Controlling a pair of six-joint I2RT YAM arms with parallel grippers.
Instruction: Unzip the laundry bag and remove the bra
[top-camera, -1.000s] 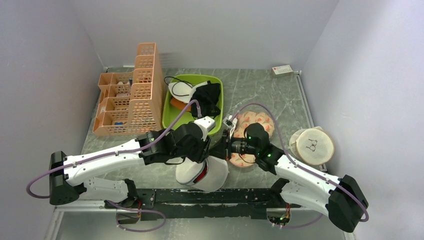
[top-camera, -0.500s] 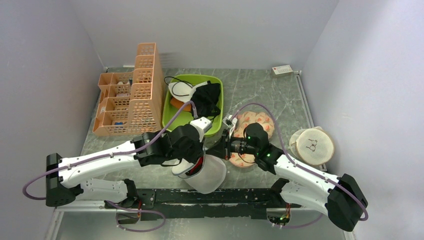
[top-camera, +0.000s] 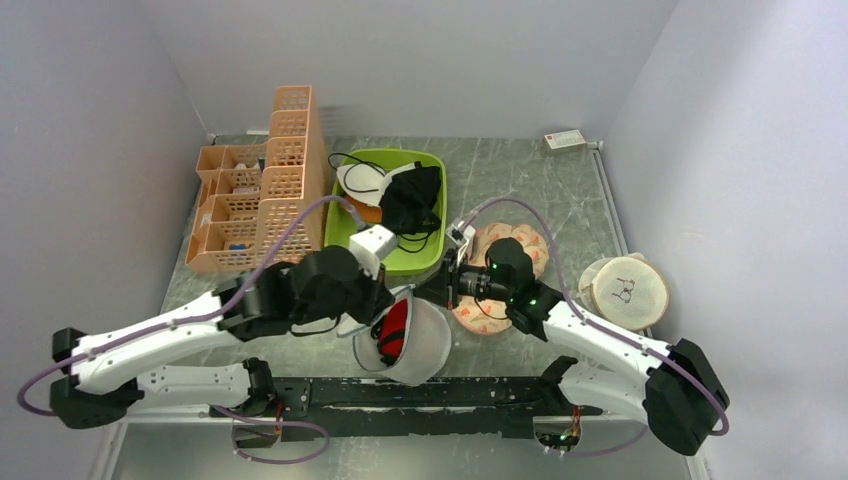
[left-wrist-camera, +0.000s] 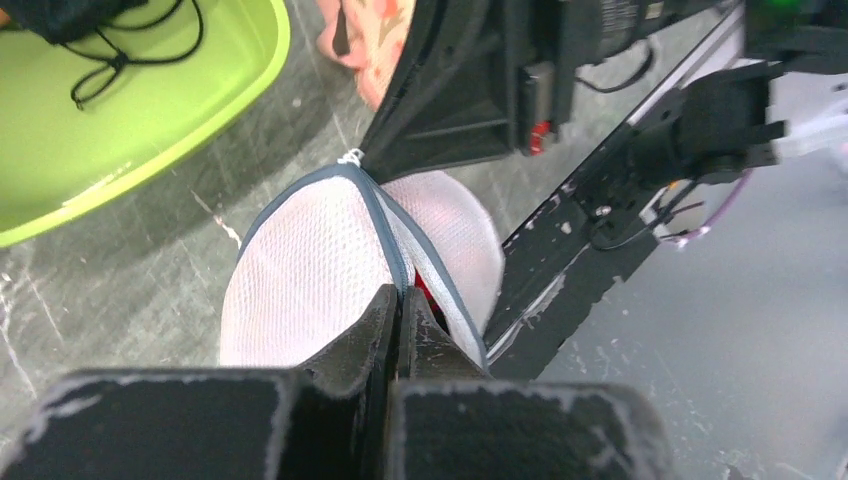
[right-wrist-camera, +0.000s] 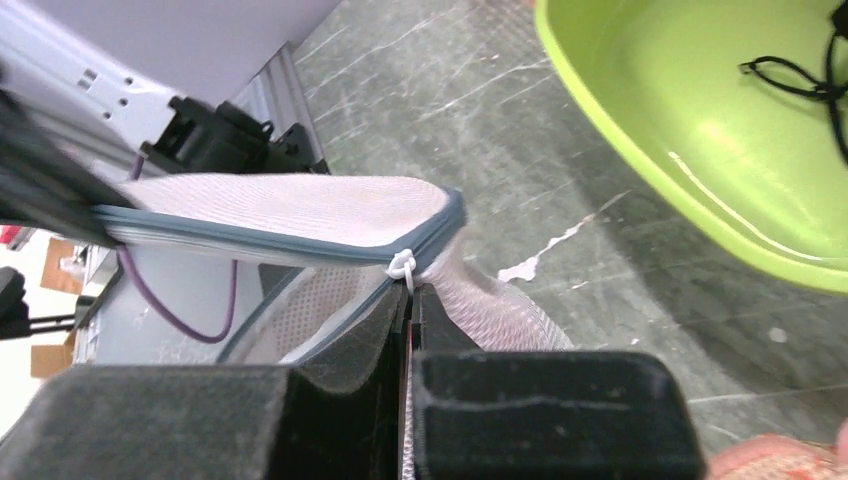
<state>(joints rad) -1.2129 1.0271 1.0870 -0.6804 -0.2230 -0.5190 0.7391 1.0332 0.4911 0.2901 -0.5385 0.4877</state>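
Observation:
The white mesh laundry bag (top-camera: 420, 345) lies near the table's front edge, its grey-zipped rim gaping open. The red bra (top-camera: 394, 328) shows inside the opening; a sliver of red also shows in the left wrist view (left-wrist-camera: 424, 291). My left gripper (top-camera: 372, 312) is shut on the bag's rim at its left side (left-wrist-camera: 398, 296). My right gripper (top-camera: 428, 290) is shut on the white zip pull (right-wrist-camera: 403, 266), at the bag's far right corner (right-wrist-camera: 410, 290). The two halves (left-wrist-camera: 310, 270) spread apart between the grippers.
A green tub (top-camera: 350, 225) with a black garment (top-camera: 412, 198) and a white-cupped one (top-camera: 358, 180) stands behind the bag. Orange baskets (top-camera: 262, 195) stand at far left. A peach floral item (top-camera: 525, 250) lies under the right arm. A cream round pouch (top-camera: 624, 292) sits far right.
My left gripper has moved left with the bag's rim, pulling the zip open. The bag now gapes and the red bra shows more. The right gripper has held its place.

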